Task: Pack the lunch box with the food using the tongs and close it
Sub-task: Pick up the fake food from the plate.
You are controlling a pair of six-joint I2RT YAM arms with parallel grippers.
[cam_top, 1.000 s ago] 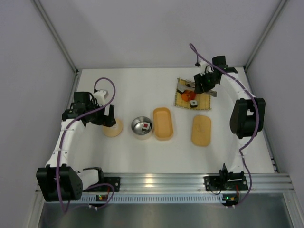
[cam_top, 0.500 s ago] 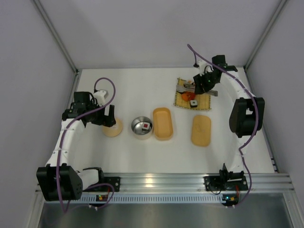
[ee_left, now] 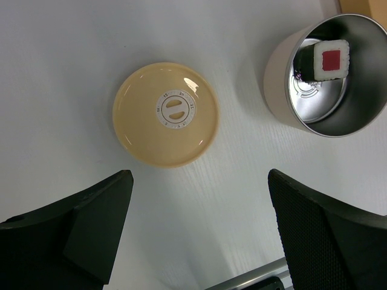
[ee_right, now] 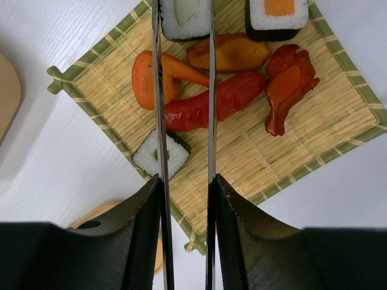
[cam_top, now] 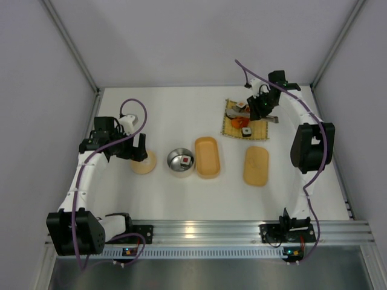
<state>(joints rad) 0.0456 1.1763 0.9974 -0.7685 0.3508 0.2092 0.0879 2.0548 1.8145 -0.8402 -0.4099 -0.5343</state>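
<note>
Orange-tan lunch box point(cam_top: 207, 157) sits open and empty, its matching lid point(cam_top: 256, 165) flat at its 3 o'clock. At 1 o'clock the food point(cam_top: 236, 122) is piled up, slim grey tongs point(ee_right: 158, 121) straddling a green-centred sushi roll point(ee_right: 184, 15).

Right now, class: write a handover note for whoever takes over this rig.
Left gripper: open, above a round tan dish; the steel bowl beside it holds one roll.
Right gripper: shut on the tongs, tips either side of a sushi roll at the bamboo mat.
Lunch box: open, nothing in it; lid lies to its right.
Done: nothing packed.
Left: pack the food, close the box.
</note>
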